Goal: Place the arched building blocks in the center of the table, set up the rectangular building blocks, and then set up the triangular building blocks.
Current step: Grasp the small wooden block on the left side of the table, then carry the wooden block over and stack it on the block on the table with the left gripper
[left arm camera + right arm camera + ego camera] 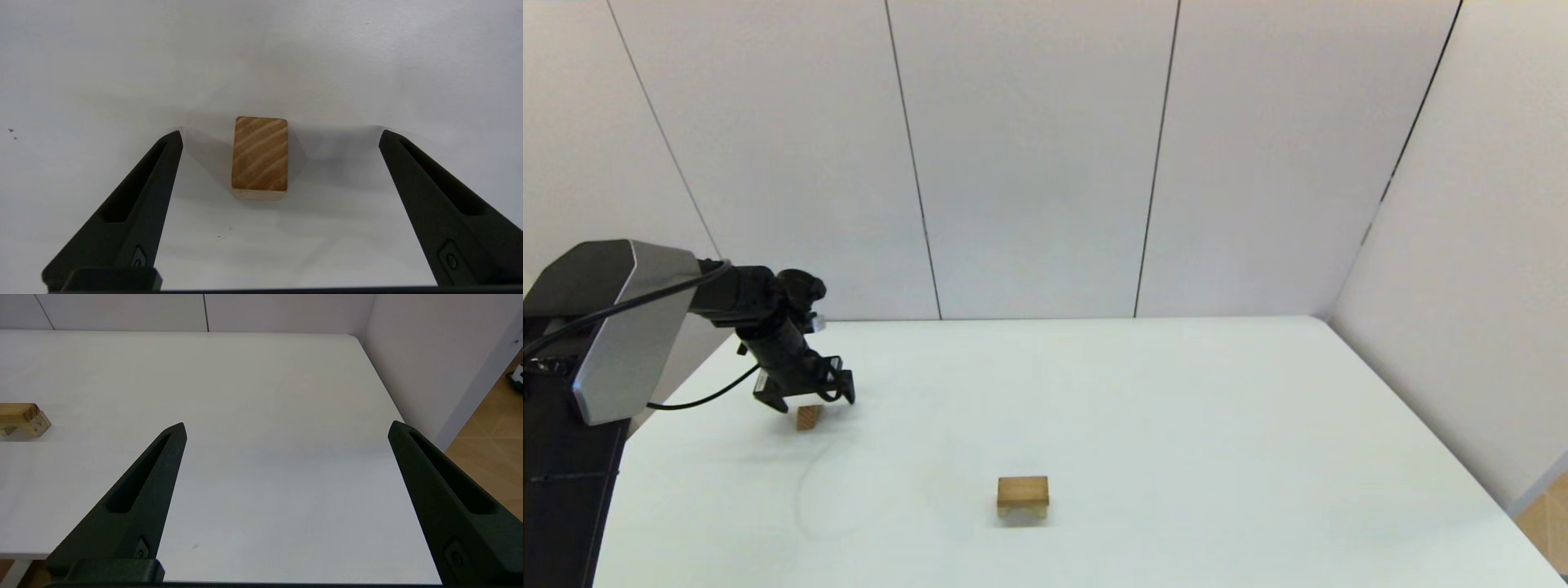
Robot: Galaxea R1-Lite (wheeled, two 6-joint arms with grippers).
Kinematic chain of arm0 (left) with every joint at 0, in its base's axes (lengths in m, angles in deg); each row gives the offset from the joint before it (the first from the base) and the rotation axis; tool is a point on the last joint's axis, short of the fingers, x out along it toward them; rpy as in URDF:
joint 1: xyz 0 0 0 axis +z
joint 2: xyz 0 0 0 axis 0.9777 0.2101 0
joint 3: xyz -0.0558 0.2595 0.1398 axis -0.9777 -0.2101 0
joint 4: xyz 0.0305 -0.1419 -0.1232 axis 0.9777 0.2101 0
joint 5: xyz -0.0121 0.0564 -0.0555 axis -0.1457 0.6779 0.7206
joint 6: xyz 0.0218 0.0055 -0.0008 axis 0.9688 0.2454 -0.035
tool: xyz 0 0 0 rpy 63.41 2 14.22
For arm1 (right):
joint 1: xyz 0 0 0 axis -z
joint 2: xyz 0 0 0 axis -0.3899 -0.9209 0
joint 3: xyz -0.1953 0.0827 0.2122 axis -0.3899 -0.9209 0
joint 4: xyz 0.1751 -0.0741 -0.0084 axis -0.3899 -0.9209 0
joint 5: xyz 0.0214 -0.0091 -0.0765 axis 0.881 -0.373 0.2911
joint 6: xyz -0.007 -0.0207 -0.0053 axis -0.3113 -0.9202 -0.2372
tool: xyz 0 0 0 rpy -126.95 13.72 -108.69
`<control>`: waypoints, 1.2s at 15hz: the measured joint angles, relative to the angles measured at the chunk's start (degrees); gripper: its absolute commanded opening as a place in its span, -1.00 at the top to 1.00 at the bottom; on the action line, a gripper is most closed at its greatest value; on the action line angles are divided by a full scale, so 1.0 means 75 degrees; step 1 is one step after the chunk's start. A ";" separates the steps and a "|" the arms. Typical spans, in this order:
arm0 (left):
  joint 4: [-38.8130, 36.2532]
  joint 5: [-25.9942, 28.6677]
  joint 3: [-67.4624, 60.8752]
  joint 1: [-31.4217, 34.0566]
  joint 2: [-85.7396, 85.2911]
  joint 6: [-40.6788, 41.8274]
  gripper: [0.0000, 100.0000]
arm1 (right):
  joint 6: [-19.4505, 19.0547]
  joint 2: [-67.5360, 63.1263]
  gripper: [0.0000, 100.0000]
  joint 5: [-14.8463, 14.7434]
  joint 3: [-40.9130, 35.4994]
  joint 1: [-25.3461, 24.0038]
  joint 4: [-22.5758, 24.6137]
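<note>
My left tool (810, 398) hung spread apart above the wedge (808, 417) on the white table (1176, 425), pale panelled walls (1029, 155) behind; my right tool (286, 428) also gaped.

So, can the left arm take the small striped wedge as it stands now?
Probably yes. The left gripper hangs just above the triangular block with its jaws open wide on both sides of it, and the table around it is bare.

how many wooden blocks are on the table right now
3. The arched block stands near the table's centre with the rectangular slab laid across its top. The small striped triangular wedge lies at far left, under the open left gripper.
</note>
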 measured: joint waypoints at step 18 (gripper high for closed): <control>0.0408 -0.0037 -0.0081 -0.0005 -0.0309 0.0102 1.00 | 0.0000 0.0000 -1.00 0.0003 0.0000 0.0000 -0.0007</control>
